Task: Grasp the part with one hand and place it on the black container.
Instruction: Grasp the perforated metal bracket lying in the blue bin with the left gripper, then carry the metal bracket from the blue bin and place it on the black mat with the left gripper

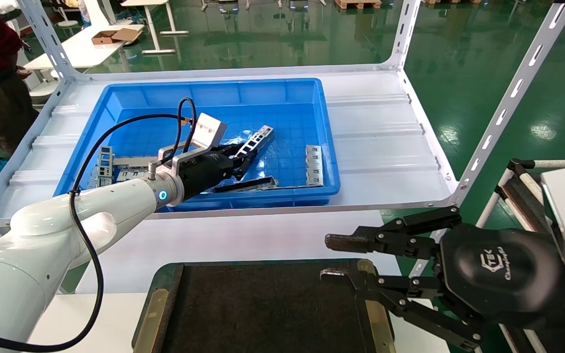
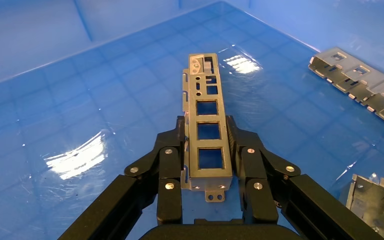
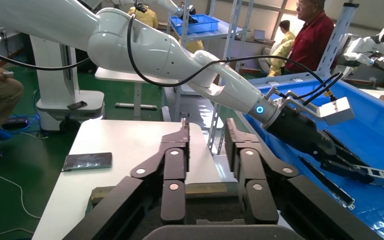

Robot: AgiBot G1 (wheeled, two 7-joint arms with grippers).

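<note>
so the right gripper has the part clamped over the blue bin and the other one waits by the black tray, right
Not quite: it is the left gripper that is shut on the part over the blue bin, as the left wrist view shows. The right gripper is the one waiting, open, by the black tray.

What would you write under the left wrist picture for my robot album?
The left tool pinches a silver metal bar with square windows above the blue bin floor.
</note>
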